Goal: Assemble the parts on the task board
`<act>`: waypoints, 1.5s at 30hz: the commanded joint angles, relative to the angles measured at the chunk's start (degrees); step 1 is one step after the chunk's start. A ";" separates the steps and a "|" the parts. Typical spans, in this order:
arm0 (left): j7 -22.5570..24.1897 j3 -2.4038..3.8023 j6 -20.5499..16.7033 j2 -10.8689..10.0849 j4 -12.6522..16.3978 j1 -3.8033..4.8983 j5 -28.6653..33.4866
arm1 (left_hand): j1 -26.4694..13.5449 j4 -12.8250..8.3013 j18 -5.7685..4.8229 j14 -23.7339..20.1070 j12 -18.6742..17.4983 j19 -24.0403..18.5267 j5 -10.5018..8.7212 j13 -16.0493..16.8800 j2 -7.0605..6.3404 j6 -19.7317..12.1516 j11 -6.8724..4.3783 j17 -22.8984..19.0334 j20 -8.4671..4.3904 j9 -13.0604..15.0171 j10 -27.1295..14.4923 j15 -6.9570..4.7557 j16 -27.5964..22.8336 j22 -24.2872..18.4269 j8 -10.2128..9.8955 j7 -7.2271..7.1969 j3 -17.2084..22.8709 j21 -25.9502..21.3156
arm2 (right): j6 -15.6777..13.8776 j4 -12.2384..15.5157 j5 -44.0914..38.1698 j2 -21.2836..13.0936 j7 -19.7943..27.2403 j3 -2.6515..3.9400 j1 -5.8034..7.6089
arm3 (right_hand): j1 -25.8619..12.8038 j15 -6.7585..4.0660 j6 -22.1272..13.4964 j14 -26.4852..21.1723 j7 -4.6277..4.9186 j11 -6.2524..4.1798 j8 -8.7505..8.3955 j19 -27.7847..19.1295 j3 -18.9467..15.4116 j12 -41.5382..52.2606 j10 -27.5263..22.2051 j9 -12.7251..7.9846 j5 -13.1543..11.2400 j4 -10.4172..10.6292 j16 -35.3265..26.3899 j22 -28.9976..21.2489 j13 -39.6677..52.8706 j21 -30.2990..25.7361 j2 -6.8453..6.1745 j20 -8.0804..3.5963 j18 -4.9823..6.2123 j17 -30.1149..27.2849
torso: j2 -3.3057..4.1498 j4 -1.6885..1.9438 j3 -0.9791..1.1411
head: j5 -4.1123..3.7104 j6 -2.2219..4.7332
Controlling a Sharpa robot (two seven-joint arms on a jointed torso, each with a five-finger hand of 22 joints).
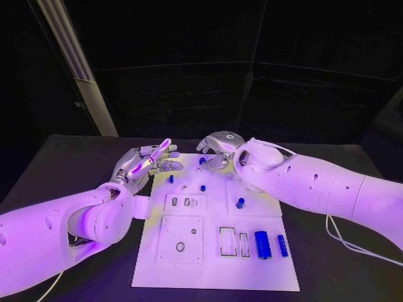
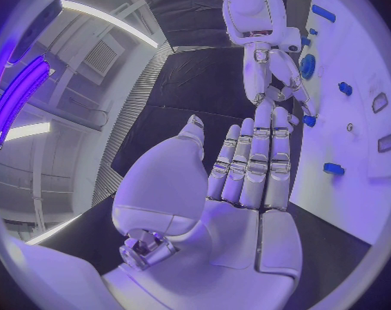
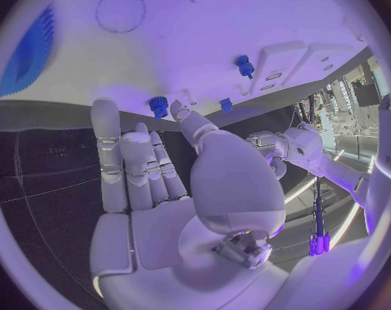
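Both hands hover at the board's (image 1: 256,264) far edge — the right hand (image 1: 221,148), released, fingers reaching a small blue peg (image 1: 201,161) just under them; the left hand (image 1: 147,162), fingers straight and empty, sits farther off.

Both hands crowd the far edge of the task board (image 1: 156,267), while its near half lies unobstructed from above.

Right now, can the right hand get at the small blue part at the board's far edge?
Probably yes. The right hand hovers open at the task board's far edge, the small blue part sits just past its fingertips, and nothing lies between them.
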 commanded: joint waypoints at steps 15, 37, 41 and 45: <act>0.00 0.03 0.94 -1.08 0.19 0.11 -0.12 | 0.15 0.12 0.81 0.49 -0.44 0.51 0.04 -0.08 0.44 0.19 0.25 0.10 0.07 -0.08 -0.24 0.09 -0.35 -0.11 -0.32 0.33 -0.41 -0.08 | -0.22 13.15 9.59 -15.60 -3.17 1.40 0.20 | -2.44 -3.74 9.20 4.77 -3.78 -5.03 2.02 8.85 -5.03 12.38 21.93 0.72 6.90 5.99 11.89 19.84 6.25 12.42 -1.95 -3.39 -2.70 20.24 | -0.46 -0.98 0.20 | -0.55 0.20; -0.21 -0.02 1.26 -0.79 -0.40 0.09 -0.12 | 0.20 0.08 0.81 0.49 -0.50 0.53 0.04 -0.07 0.48 0.26 0.23 0.14 0.08 -0.06 -0.23 0.09 -0.41 -0.14 -0.34 0.26 -0.47 -0.13 | 11.07 11.72 7.71 -17.39 -10.08 1.56 0.21 | 5.58 -3.38 5.45 6.10 -3.36 -4.72 3.29 11.37 -18.51 52.86 19.44 0.53 8.77 18.55 19.47 31.62 52.73 19.67 -3.11 -3.31 -4.50 35.47 | -0.43 -0.86 0.09 | -0.70 -0.09; -0.21 -0.03 1.31 -0.78 -0.45 0.09 -0.12 | 0.20 0.08 0.81 0.49 -0.50 0.53 0.04 -0.07 0.48 0.26 0.23 0.14 0.08 -0.06 -0.23 0.09 -0.41 -0.14 -0.34 0.26 -0.47 -0.13 | 11.34 11.16 7.05 -16.91 -10.33 1.56 0.20 | 6.09 -3.36 5.37 6.15 -3.34 -4.71 3.37 11.44 -18.52 53.61 19.59 0.53 8.88 18.71 19.63 31.92 53.64 19.84 -2.99 -3.28 -4.55 35.85 | -0.42 -0.89 0.08 | -0.79 -0.14; -0.22 -0.03 1.36 -0.75 -0.45 0.09 -0.12 | 0.20 0.08 0.81 0.49 -0.50 0.53 0.04 -0.07 0.48 0.26 0.23 0.14 0.08 -0.06 -0.23 0.09 -0.41 -0.14 -0.34 0.26 -0.47 -0.13 | 11.40 10.89 6.76 -16.66 -10.44 1.56 0.20 | 6.42 -3.35 5.40 6.18 -3.35 -4.71 3.49 11.51 -18.50 54.49 19.87 0.55 9.10 18.85 19.74 32.21 54.62 20.00 -2.83 -3.27 -4.59 36.14 | -0.38 -0.92 0.08 | -0.71 -0.20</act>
